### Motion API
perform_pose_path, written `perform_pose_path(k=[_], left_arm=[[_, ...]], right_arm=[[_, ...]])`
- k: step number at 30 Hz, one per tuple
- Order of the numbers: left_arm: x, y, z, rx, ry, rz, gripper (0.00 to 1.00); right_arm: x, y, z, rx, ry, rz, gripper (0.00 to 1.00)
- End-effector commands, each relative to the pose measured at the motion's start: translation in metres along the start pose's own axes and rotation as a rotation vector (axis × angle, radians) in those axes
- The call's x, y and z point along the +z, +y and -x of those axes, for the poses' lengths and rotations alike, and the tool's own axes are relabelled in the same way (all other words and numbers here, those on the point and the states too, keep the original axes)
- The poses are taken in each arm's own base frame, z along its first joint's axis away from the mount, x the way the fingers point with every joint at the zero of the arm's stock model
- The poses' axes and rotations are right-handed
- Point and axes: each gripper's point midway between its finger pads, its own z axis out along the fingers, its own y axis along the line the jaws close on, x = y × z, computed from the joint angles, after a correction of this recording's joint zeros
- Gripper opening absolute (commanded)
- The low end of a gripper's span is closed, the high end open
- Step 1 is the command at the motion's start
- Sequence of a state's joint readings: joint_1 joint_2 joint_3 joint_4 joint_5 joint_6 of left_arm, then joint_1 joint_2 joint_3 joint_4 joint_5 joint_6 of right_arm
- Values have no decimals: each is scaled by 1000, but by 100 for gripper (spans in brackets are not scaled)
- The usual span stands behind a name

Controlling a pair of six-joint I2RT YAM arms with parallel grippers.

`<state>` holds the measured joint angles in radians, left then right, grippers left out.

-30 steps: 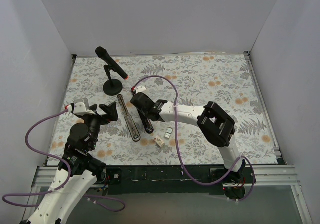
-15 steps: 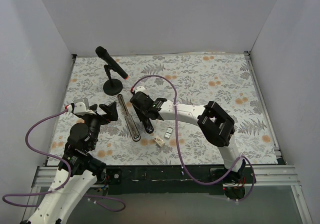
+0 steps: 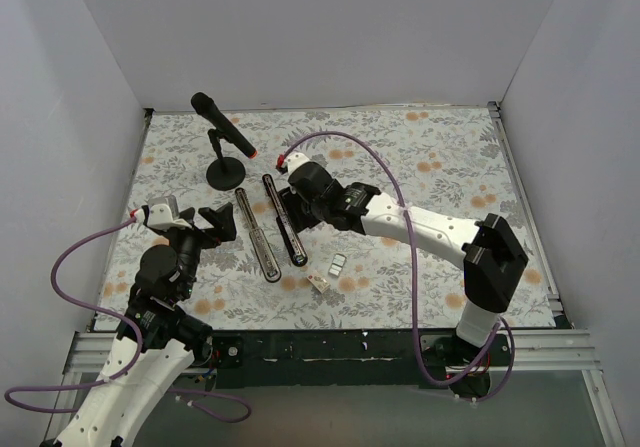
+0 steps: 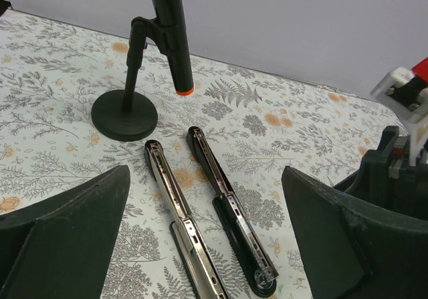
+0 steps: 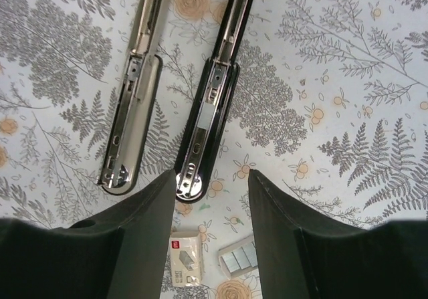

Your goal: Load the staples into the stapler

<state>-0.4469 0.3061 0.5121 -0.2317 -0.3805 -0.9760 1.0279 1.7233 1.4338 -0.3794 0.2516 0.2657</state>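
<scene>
1. Two staplers lie opened flat on the floral table cover (image 3: 450,167). A grey stapler and a black stapler lie side by side, nearly parallel, with a narrow strip of cover between them.
2. Stapler channel: a metal strip runs along the inside of the black stapler. Whether any staples sit in either stapler cannot be made out.
3. The staple block (image 3: 338,264) lies loose on the cover, outside its container. It is just past the staplers' near ends, on the black one's side.
4. The cardboard box (image 3: 318,281) lies between the staple block and the black stapler's near end, close to the block but not touching it. It carries a small red mark on its upper face. Its contents cannot be seen.
5. The right gripper (image 3: 312,210) hangs above the staplers on the black one's side with its jaws part open, holding nothing. In the right wrist view, the black stapler's rounded near end, the box and the block all show in the gap between its fingers (image 5: 144,239).
6. The left gripper (image 3: 212,222) sits on the grey stapler's side, clear of it. Its jaws are wide apart and empty, and both staplers show between them in the left wrist view.
7. A microphone (image 3: 222,127) on a round stand (image 3: 226,174) is just beyond the grey stapler's far end, apart from it.
</scene>
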Motion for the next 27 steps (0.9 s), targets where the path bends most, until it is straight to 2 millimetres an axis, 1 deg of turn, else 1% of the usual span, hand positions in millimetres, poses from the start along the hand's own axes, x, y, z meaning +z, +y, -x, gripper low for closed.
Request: perform_pose_path(k=[1,2,3,4,6,7,9,10,13,14,16,18,20,26,27], left_arm=[[4,0,-9,-8,30,5,98],[5,-1,-10,-16,37,3,98],[6,-2,-13,-24,49,4,98],[9,-4,-16,-34,68,7,98],[12,-8,-21,-61,95,-4,98],[13,-10,-22,-68,103,-5,98],[16,-11,-25,-85,119,1,98],[17,-11,-27,-88,127,5,98],[18,-13,-31,-118,148,4,98],[19,-13,-33,-122,152,6,98],[20,-13,-35,-125,163,8,98],[22,-11,-37,-127,168,15,98],[23,-11,-37,-127,171,17,98],[26,-9,-40,-136,182,21,98],[27,-11,-41,-138,187,14,98]], right_arm=[[13,-8,-18,-12,79,4,55],[15,-7,-18,-8,77,4,56],[18,-1,-20,-2,88,32,57],[24,3,-25,11,111,46,58],[30,10,-34,28,141,62,58],[35,16,-44,31,162,59,58],[39,20,-51,28,167,44,61],[41,26,-55,30,172,48,61],[47,22,-69,32,191,-8,62],[49,18,-77,38,204,-29,62],[54,15,-82,37,200,-50,62],[57,16,-88,37,208,-46,60],[59,18,-89,35,199,-45,59],[64,16,-100,25,217,-59,49],[64,15,-101,24,218,-64,45]])
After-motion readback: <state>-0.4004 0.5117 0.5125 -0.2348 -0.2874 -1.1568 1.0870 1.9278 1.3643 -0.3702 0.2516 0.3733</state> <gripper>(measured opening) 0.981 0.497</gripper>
